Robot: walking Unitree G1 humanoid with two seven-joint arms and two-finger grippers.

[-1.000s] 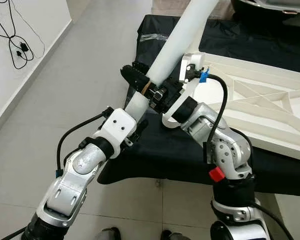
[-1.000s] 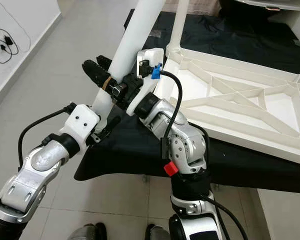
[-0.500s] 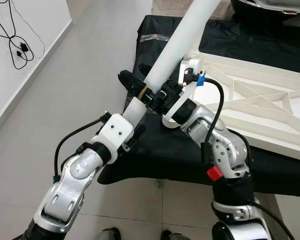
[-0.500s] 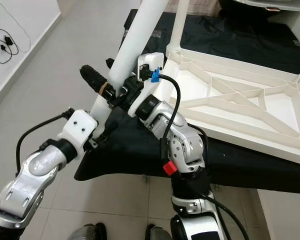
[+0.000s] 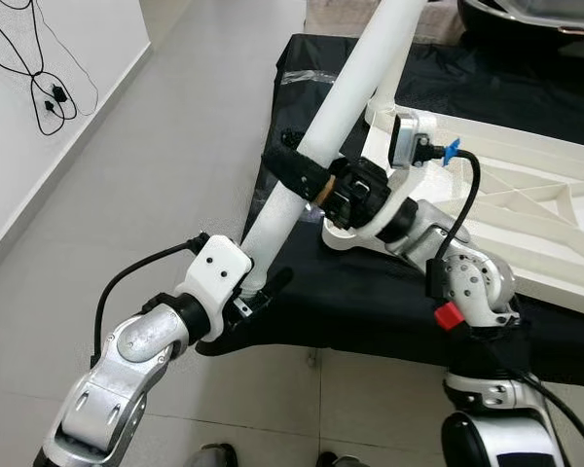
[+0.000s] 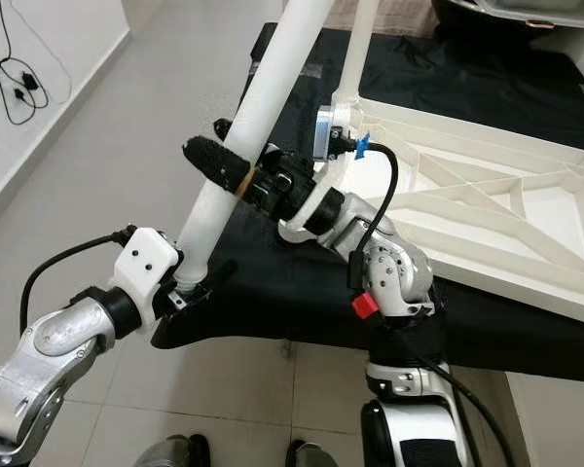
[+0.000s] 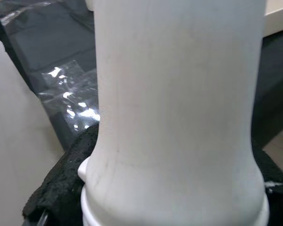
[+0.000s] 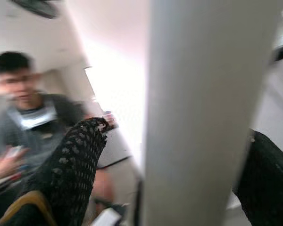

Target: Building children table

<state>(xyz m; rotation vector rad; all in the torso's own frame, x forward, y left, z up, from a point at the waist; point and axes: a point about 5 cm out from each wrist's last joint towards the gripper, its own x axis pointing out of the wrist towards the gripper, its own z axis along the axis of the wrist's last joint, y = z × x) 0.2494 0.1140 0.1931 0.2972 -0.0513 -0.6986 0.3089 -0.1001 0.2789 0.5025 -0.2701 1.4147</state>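
Since a second ago, the right gripper [image 5: 307, 175] has slid further up the white table leg [image 5: 346, 97] and the right forearm now lies flatter, reaching across the black cloth [image 5: 370, 292] from beside the table top. Both arms are at the same long round leg, which leans steeply, its lower end near the robot and its upper end running out of the picture above the far edge of the cloth. The left gripper [image 5: 258, 292] is clamped around the bottom of the leg, where the left wrist view shows the leg's ringed foot [image 7: 174, 207] seated between the dark padded fingers [image 7: 61, 183]. The right gripper is open around the leg about midway up, its black textured fingers [image 8: 75, 160] on either side of the shaft. White and upside down, the table top [image 5: 526, 204] rests on the black-covered surface to the robot's right, its ribbed underside facing up, with a second leg [image 6: 355, 49] already standing upright at its far-left corner. A grey tiled floor [image 5: 127, 195] spreads out to the left, with a black cable [image 5: 49, 88] hanging on the wall. Behind the leg, the right wrist view catches a blurred person [image 8: 28, 117].
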